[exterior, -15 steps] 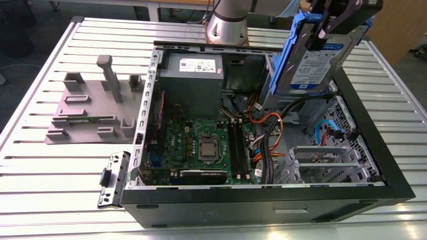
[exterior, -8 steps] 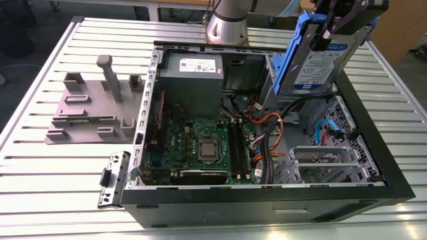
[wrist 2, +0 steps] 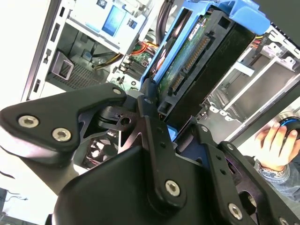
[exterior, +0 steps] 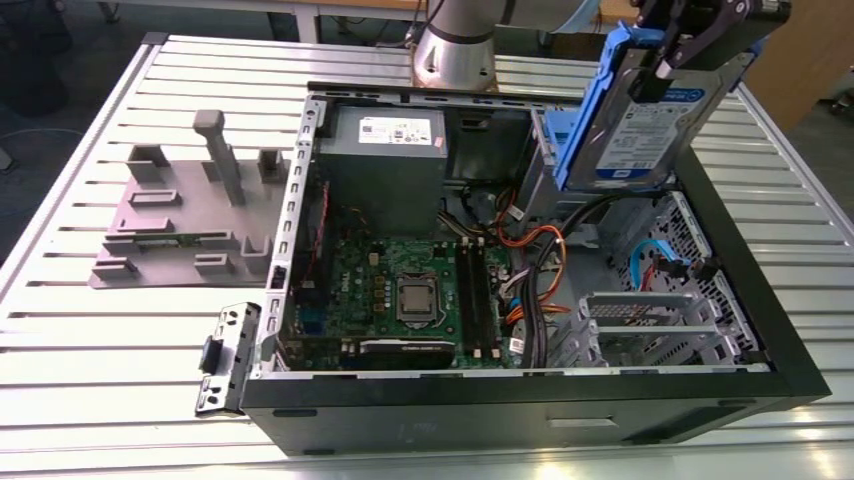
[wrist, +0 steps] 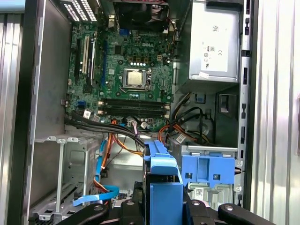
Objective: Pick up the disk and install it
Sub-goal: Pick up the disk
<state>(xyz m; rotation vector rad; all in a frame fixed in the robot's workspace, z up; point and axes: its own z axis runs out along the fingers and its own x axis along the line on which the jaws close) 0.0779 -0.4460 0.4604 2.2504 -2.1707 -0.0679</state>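
While hand (exterior: 678,45) grips disk (exterior: 650,125), second wrist view catches a person's hand (wrist 2: 277,146)

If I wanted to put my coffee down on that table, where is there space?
The slatted table is bare in front of the grey plastic stand, beside the open computer case, on the exterior view's left. Inside the case it is crowded: motherboard, cables, and the disk held above in the gripper.

The arm's grey column (exterior: 454,45) rises at about 12 o'clock in the exterior view, and its black gripper (exterior: 681,50) hangs at roughly 1 o'clock, tilted, its fingers (wrist 2: 152,117) clamped on the disk (exterior: 647,125), which hangs tilted beneath it. A person's hand (wrist 2: 276,147) rests at 4 o'clock in the second wrist view.
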